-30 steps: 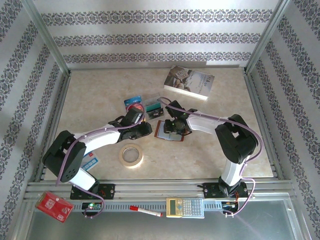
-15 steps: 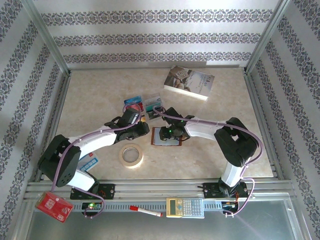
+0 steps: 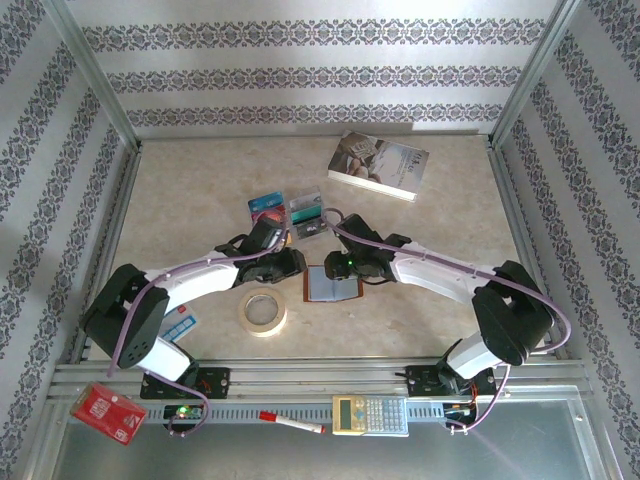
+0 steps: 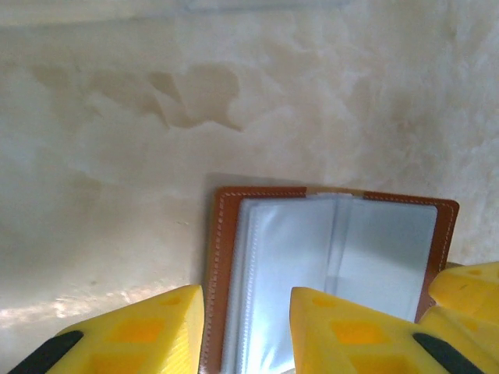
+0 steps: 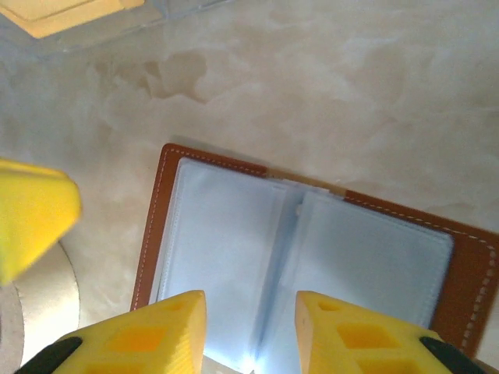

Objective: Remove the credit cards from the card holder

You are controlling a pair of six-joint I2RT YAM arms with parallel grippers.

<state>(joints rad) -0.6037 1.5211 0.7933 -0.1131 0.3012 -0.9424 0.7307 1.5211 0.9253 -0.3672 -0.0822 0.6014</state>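
Observation:
The brown leather card holder lies open on the table, its clear sleeves facing up and looking empty. Several credit cards lie loose just behind it, among them a teal one; an orange-gold card shows at the right wrist view's top edge. My left gripper is open, its yellow fingers straddling the card holder's left leather edge. Over the sleeves near the fold, my right gripper stands open, with nothing between its jaws.
A pale book lies at the back right. A roll of tape sits just left of the holder, near the left arm. A blue-and-white packet, red packet, pen and calculator lie along the front.
The right arm has raised its gripper a little, its elbow swinging right. The open holder has shifted a little toward the front edge. The left gripper has stayed at the holder's left side.

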